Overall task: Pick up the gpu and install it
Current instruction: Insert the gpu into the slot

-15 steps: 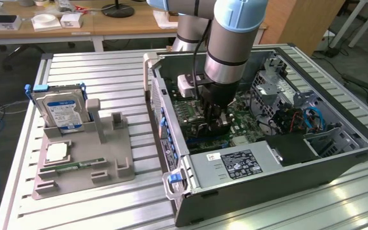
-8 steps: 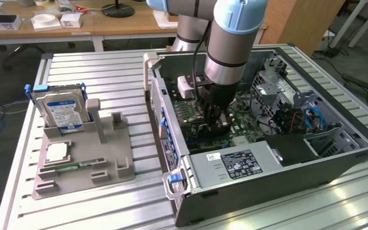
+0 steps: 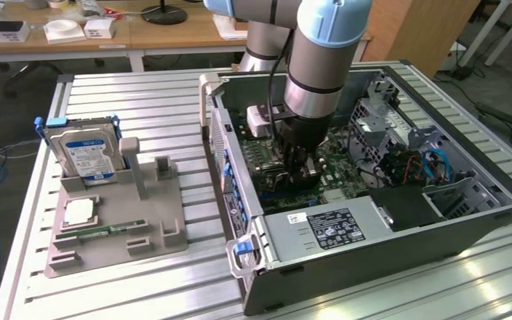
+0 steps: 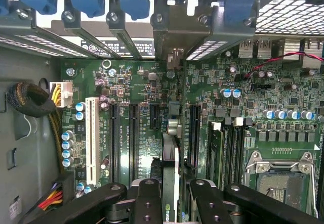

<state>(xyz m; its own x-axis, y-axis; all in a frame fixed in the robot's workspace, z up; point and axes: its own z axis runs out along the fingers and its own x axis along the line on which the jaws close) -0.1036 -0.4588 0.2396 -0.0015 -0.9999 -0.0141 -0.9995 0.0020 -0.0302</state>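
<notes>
The gpu [image 4: 170, 176] is being held edge-on between the fingers [image 4: 147, 204], which are being kept closed tight on its top edge, and it's being lowered inside the open computer case [image 3: 469, 220], right over the motherboard [image 4: 283, 148]. In the wrist view the card is being lined up with an expansion slot [image 4: 194, 133], its bracket end pointing toward the rear slot openings. In the exterior view the gripper [image 3: 299, 175] is being carried deep into the case by the arm [image 3: 319, 60].

What could go wrong, as a guess: if the card is being brought down a bit off the slot, its edge could be pressed onto the board next to the connector and get jammed or scraped. The bracket could also be caught on the metal rear dividers if it's tilted. Whether the card is already touching the slot can't be told.

Counting: one gpu, one arm, one case. On the motherboard one white slot [image 4: 92, 138] and about four dark slots are being shown, plus one processor socket [image 4: 281, 176]. Outside on the desk [image 3: 131, 100], one grey holder tray [image 3: 118, 230] is being used for one hard drive [image 3: 83, 155] standing upright and one memory stick [image 3: 105, 230] standing on its long edge.
</notes>
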